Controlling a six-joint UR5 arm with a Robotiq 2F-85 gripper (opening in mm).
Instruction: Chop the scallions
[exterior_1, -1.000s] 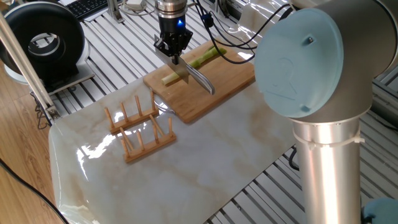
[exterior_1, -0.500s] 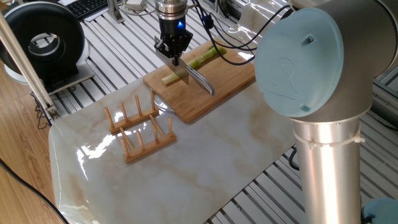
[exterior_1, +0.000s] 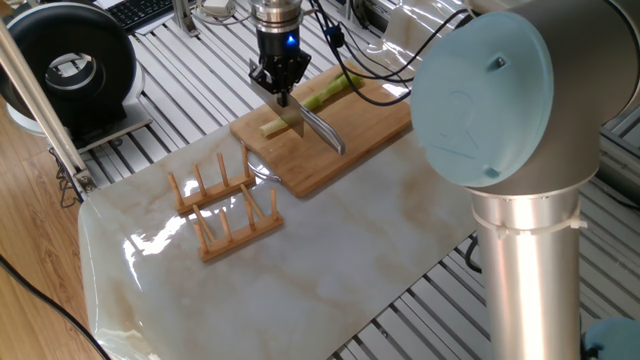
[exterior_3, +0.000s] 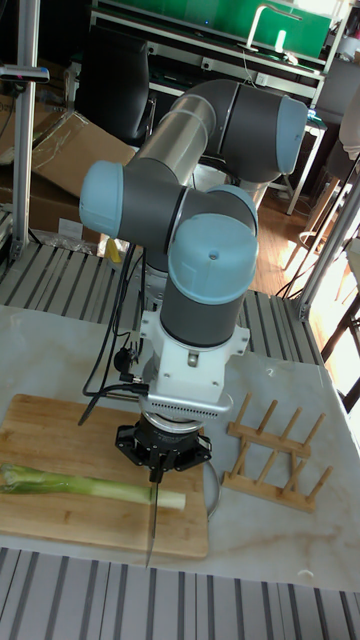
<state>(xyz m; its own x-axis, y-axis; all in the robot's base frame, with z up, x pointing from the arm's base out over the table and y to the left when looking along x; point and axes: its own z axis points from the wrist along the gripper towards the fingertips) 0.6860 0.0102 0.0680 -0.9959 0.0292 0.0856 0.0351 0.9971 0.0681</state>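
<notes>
You're mid-chop: the gripper (exterior_1: 281, 88) has its fingers pinched on the spine of the knife (exterior_3: 153, 530), blade hanging straight down from it, and in the tall fixed view the edge sits on or in the scallion (exterior_3: 90, 487) near its pale end. Can't tell from either view whether the blade has gone all the way through to the cutting board (exterior_1: 370, 128); the short bit past the blade looks touching the rest, so I'd read this cut as not yet finished or only just landed. The scallion lies flat on the board, whole apart from that cut. Long axis runs along the board's length: in the fixed view it goes from the whitish end at the board's near-left part (exterior_1: 272, 126) up and right to the darker green end (exterior_1: 343, 83); in the tall fixed view that's white end at the right by the blade, green tip off to the left near the board's edge. The blade crosses it roughly square, which is what you want. My read of the next move: press straight down to the board, lift clear, then step the knife along the stalk toward the green end and repeat. Nearly all of the stalk is uncut, so the task is early. Nothing pins the scallion, so watch for it rolling or dragging with the blade on the lift. The wooden rack (exterior_1: 222, 206) sits on the marble mat, just beside the board and out of the path.
</notes>
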